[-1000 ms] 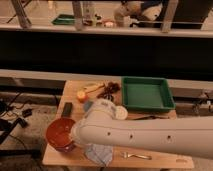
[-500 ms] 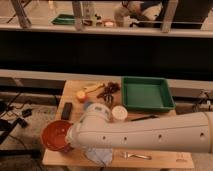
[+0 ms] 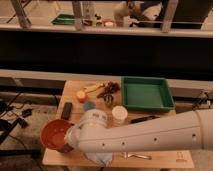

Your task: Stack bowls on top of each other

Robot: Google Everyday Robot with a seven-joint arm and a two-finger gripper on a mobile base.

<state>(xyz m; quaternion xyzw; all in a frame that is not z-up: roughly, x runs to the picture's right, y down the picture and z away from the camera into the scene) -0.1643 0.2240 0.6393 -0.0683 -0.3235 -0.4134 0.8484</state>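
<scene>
Orange-red bowl [image 3: 55, 135] held above front-left edge of wooden table [image 3: 165, 159], partly overhanging. Gripper [image 3: 70, 143] hidden behind white arm [image 3: 145, 137] beside bowl, jaws clenched. Green tray [image 3: 146, 93] rear right. No legible writing.

The bowl [image 3: 54, 135] is held above the table's [image 3: 170, 159] lower left corner, with the gripper [image 3: 70, 144] at its right side. The tray [image 3: 146, 93] lies upper right.

1. No text, label, brand, number or sign can be read on any object.
2. The claw is hidden behind the arm, near the orange-red bowl [image 3: 54, 135] at the near left.
</scene>
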